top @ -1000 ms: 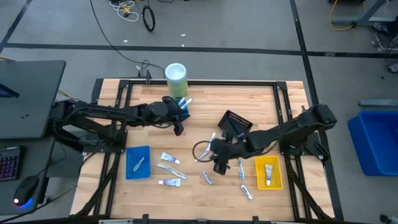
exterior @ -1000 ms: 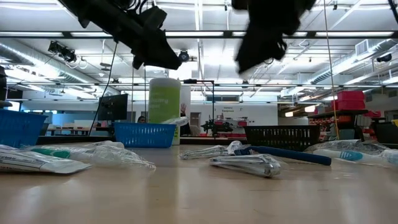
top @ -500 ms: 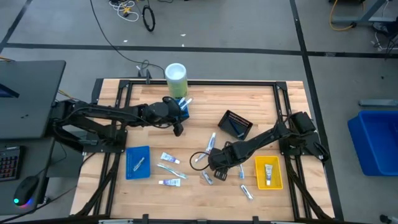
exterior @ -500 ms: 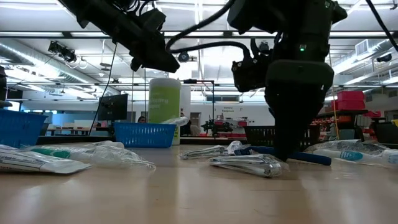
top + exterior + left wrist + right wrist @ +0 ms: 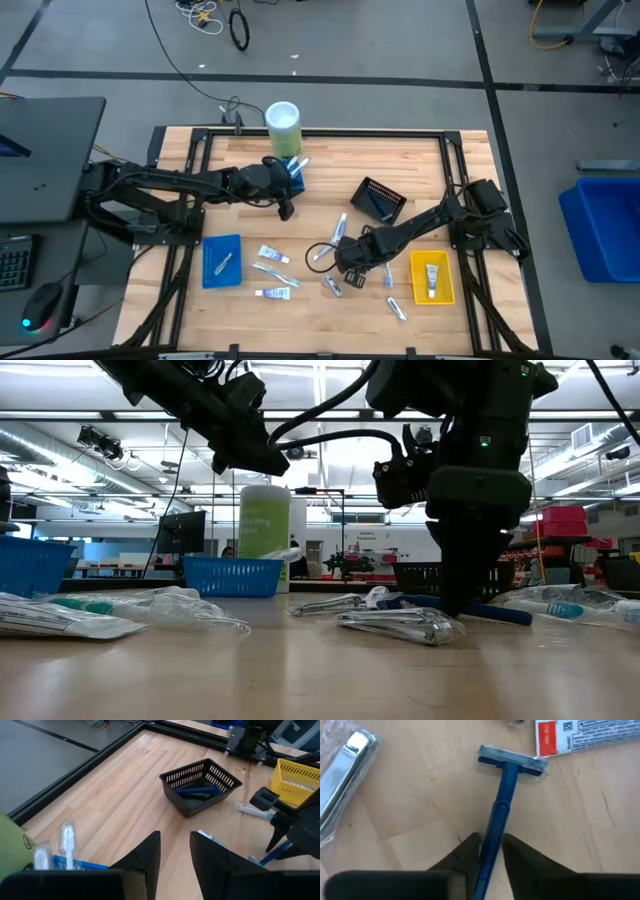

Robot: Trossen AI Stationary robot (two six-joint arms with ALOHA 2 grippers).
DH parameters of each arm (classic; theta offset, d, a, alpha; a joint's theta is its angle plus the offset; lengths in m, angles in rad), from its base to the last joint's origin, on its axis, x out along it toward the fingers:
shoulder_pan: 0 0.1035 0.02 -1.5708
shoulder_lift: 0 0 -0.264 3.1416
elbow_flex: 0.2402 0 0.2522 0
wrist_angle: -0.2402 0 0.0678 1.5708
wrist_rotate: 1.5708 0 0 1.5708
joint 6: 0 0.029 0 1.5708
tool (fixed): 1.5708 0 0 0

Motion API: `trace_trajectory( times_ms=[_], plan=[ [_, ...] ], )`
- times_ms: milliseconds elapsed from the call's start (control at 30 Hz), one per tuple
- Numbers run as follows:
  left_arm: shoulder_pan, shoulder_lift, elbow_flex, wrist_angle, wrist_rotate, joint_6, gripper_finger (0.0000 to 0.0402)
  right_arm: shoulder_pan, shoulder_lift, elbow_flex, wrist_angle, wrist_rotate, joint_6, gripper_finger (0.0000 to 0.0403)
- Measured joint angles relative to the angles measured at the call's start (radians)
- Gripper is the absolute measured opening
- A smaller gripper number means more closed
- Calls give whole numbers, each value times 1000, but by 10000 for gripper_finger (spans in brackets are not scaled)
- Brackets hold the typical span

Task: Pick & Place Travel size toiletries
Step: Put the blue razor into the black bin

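Blue razor (image 5: 503, 805) lies flat on the wooden table (image 5: 420, 160) near its middle, handle between the right gripper (image 5: 488, 851) fingers, which flank it closely; grip looks barely closed. Step in hand: the pick. Next: clamp, lift, carry to a tray. Left gripper (image 5: 174, 851) hovers slightly parted, empty, near the blue basket (image 5: 232, 575).

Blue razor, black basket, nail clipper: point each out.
blue razor (image 5: 496, 817): right wrist view, mid-handle.
black basket (image 5: 186, 805): left wrist view, near side wall.
nail clipper (image 5: 345, 765): right wrist view, middle of metal body.
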Motion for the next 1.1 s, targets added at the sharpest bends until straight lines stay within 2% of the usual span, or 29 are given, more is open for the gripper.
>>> trace_trajectory(
  times_ms=[133,233,333,467,633,767,900,1100],
  plan=[
    [0,0,0,0,20,0,112,-2,-25,-1,11,61,38,53],
    [0,0,0,0,21,0,112,-7,-28,0,6,66,33,31],
    [0,0,0,-3,20,0,112,-17,-28,4,-14,54,30,26],
    [0,0,0,-7,19,0,112,-43,-60,66,-173,25,18,36],
    [0,0,0,-7,15,0,112,-66,-125,170,-441,160,29,37],
    [0,0,0,-7,13,0,112,-84,-191,205,-615,328,44,37],
    [0,0,0,-7,12,7,112,-133,-265,145,-669,450,121,39],
    [0,0,0,-8,12,45,112,-271,-332,-36,-552,426,154,44]
  ],
)
